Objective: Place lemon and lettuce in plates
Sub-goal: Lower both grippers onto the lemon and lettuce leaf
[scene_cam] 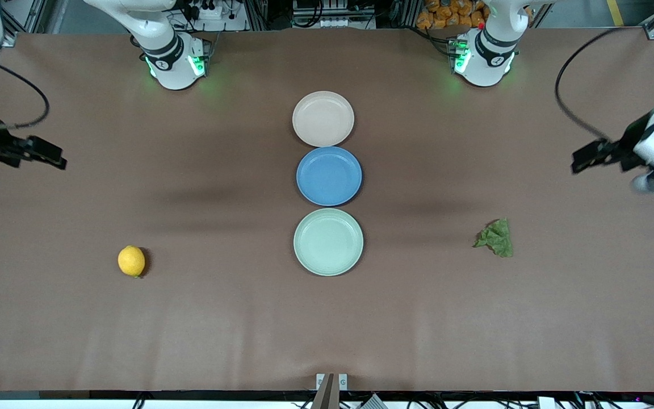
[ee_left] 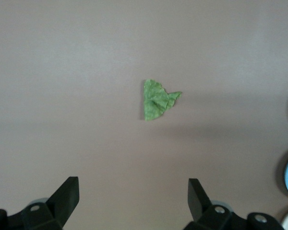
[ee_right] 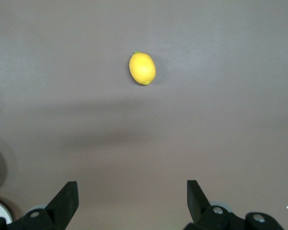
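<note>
The mint green plate [scene_cam: 328, 242] is the landmark, nearest the front camera in a row of three. The lemon [scene_cam: 131, 261] lies on the table [scene_cam: 219, 329] well toward the right arm's end from it, the lettuce [scene_cam: 495, 237] well toward the left arm's end. Farther from the camera than the mint plate sit the blue plate [scene_cam: 328, 175], then the beige plate [scene_cam: 323, 118]. The front and wrist views show the fingers: left gripper [ee_left: 133, 199] spread apart over bare table near the lettuce [ee_left: 158, 99], right gripper [ee_right: 132, 200] likewise near the lemon [ee_right: 142, 68].
</note>
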Tool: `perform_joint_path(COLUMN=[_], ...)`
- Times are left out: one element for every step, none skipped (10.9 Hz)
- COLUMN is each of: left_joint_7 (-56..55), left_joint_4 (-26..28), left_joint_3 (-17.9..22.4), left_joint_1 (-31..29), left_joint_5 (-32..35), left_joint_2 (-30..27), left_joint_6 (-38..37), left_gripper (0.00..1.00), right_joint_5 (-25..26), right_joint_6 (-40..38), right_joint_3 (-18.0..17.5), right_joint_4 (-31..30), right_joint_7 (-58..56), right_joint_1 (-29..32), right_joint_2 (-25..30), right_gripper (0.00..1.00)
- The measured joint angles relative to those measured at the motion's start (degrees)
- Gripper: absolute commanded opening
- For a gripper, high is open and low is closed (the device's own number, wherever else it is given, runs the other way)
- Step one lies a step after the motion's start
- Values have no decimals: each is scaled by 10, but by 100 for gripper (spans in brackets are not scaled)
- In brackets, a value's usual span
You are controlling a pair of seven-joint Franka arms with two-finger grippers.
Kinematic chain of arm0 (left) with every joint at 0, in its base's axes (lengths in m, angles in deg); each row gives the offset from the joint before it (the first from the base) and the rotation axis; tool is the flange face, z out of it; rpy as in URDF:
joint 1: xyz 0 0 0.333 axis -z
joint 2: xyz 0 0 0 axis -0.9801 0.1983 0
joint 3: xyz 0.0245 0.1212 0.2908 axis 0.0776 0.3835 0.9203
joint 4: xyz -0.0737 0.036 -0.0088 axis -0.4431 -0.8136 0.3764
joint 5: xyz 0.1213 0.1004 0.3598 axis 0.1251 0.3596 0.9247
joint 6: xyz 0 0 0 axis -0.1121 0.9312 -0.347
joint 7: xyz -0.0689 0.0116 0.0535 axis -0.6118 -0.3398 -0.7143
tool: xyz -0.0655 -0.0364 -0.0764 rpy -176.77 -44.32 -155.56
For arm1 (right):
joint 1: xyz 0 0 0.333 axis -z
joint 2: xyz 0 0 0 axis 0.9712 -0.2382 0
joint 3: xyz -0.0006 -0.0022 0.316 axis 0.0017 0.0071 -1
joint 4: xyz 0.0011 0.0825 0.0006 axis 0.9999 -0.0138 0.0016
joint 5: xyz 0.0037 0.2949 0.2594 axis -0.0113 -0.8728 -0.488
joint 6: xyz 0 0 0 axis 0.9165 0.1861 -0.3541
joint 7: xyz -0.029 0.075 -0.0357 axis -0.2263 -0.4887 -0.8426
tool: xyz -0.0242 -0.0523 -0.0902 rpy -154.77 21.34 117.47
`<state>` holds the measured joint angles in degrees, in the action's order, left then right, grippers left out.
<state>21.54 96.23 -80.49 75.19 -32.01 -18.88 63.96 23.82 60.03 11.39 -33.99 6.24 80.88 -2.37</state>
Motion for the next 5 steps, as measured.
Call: perform_joint_path(left_joint_7=[0, 0, 0, 0, 0], left_joint_4=[37, 72, 99, 117, 126], left_joint_3=[0, -1, -1, -1, -1], left_joint_1=[0, 1, 1, 1, 0], left_joint_5=[0, 0, 0, 0, 0], left_joint_2=[8, 14, 23, 36, 49], left_joint_6=[46, 87, 117, 137, 144], left_gripper=[100, 100, 100, 100, 100], right_joint_5=[0, 0, 0, -1, -1], right_joint_6=[14, 37, 67, 98, 125], right_joint_3=[-1, -2, -2, -2, -2], right_joint_4=[3, 7, 12, 15, 16], right_joint_7=[-7, -16, -31, -44, -55], right_joint_1=[-2, -4, -5, -5, -5], right_joint_2=[-25, -52, -79, -106, -131], right_gripper=[100, 100, 100, 100, 100])
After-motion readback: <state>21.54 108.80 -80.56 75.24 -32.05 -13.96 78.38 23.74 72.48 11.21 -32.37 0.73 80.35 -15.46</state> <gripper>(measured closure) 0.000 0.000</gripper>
